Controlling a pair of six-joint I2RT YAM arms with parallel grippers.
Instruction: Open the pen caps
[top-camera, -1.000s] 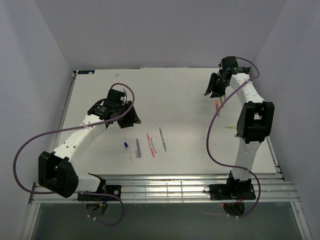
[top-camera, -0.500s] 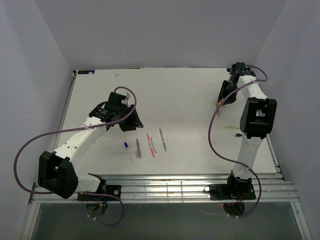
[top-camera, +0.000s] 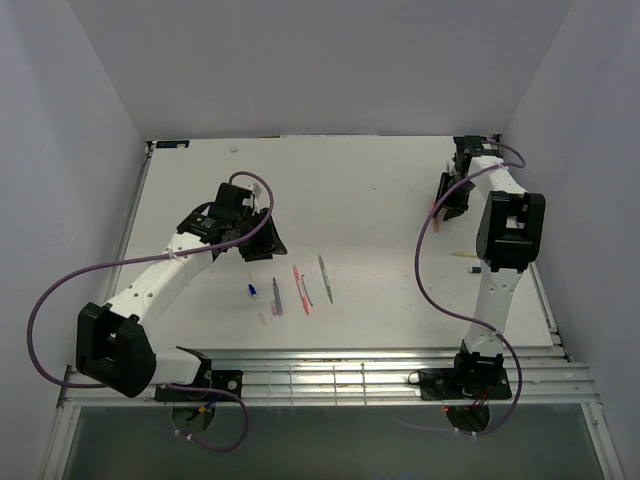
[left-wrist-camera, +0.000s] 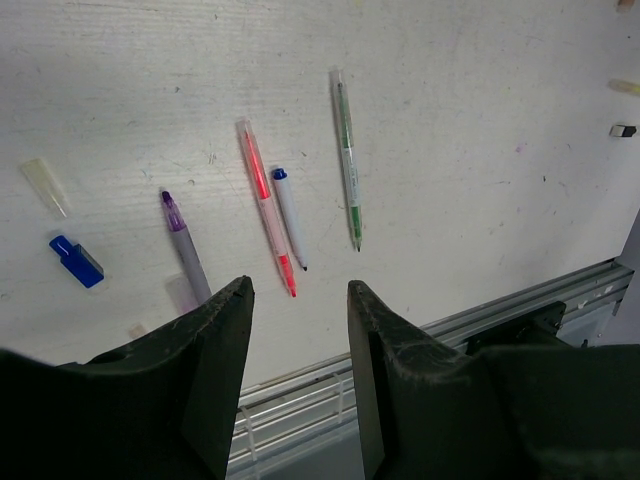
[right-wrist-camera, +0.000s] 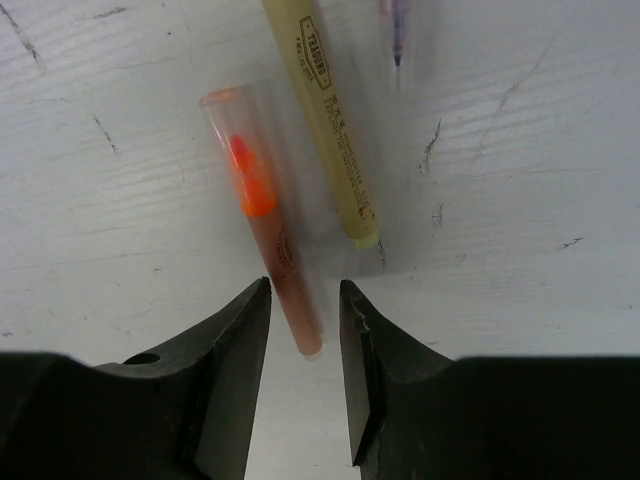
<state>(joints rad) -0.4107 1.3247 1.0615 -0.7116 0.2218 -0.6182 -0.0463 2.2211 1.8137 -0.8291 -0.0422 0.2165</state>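
Right wrist view, with the relation that governs the next grasp. The right gripper (right-wrist-camera: 303, 290) stands narrowly open and clasps nothing; a thin strip of table (right-wrist-camera: 520, 200) shows on each side between its jaws and the near end of the orange pen (right-wrist-camera: 285, 280), which lies in the gap. The pen's long axis runs almost straight away from the jaws and leans slightly left at its far end. The orange pen cap (right-wrist-camera: 232, 125), a clear sleeve through which the orange tip shows, sits at that far end, so the cap lies ahead of the fingers, not between them. How high the fingers stand above the pen cannot be told. A yellow pen (right-wrist-camera: 325, 110) lies just to the right, nearly parallel, with its point close to the right-hand jaw; closing here risks catching it. The left gripper (left-wrist-camera: 300, 300), also open and empty, hangs well apart over the middle of the table. Ahead of it a purple pen (left-wrist-camera: 185, 250), red pen (left-wrist-camera: 265, 205), blue pen (left-wrist-camera: 290, 218) and green pen (left-wrist-camera: 347, 160) lie roughly side by side. A blue cap (left-wrist-camera: 77, 260) and a loose clear cap (left-wrist-camera: 45, 185) lie off to the left of these. The right arm is judged much the nearer to the orange pen; reaching the cap would call for an advance along the pen's axis.
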